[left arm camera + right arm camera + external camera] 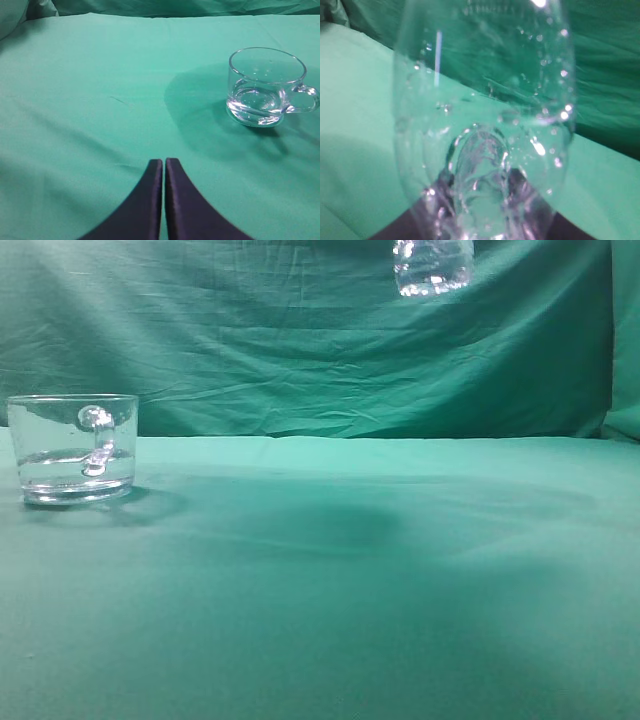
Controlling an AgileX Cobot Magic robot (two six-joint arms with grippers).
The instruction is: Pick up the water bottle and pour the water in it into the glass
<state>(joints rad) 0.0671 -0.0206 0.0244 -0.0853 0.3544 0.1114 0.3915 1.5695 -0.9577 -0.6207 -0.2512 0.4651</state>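
Note:
The glass is a short clear mug with a handle, standing upright at the far left of the table with a little water in its bottom. It also shows in the left wrist view, ahead and to the right of my left gripper, which is shut and empty above the cloth. The water bottle is held high; only its lower end shows at the top edge of the exterior view. In the right wrist view the bottle fills the frame and my right gripper is shut on it.
A green cloth covers the table, and a green cloth backdrop hangs behind it. The bottle casts a broad shadow on the middle of the cloth.

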